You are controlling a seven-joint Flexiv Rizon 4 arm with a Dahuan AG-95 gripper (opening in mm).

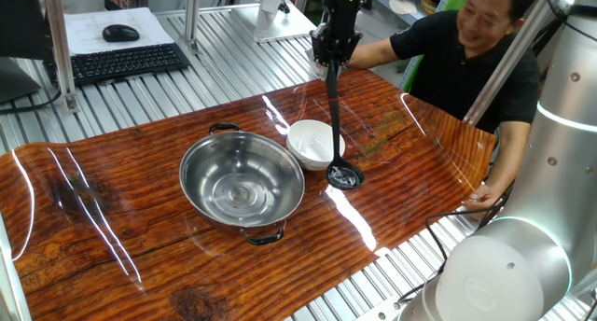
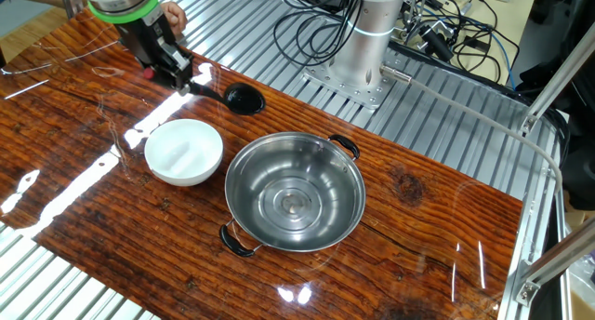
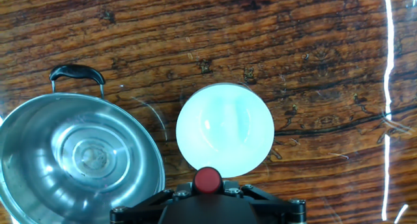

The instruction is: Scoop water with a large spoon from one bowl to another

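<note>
Fixed views show the black ladle [image 1: 335, 125] hanging upright from the gripper [image 1: 332, 64], fingers pinching its handle top, cup [image 1: 344, 177] low over the table [image 1: 112, 209] just beside the small white bowl [image 1: 311, 143], not inside either vessel. Steel bowl [image 1: 242, 183] sits touching or nearly touching the white one; water barely discernible. Vertical hold likely suits dipping. Person [image 1: 476, 50] sits behind the table.

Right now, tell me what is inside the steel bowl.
The steel bowl shows only its shiny base rings and reflections; no object lies in it. Clear water cannot be confirmed against the metal. The ladle hangs outside it, beside the white bowl.
</note>
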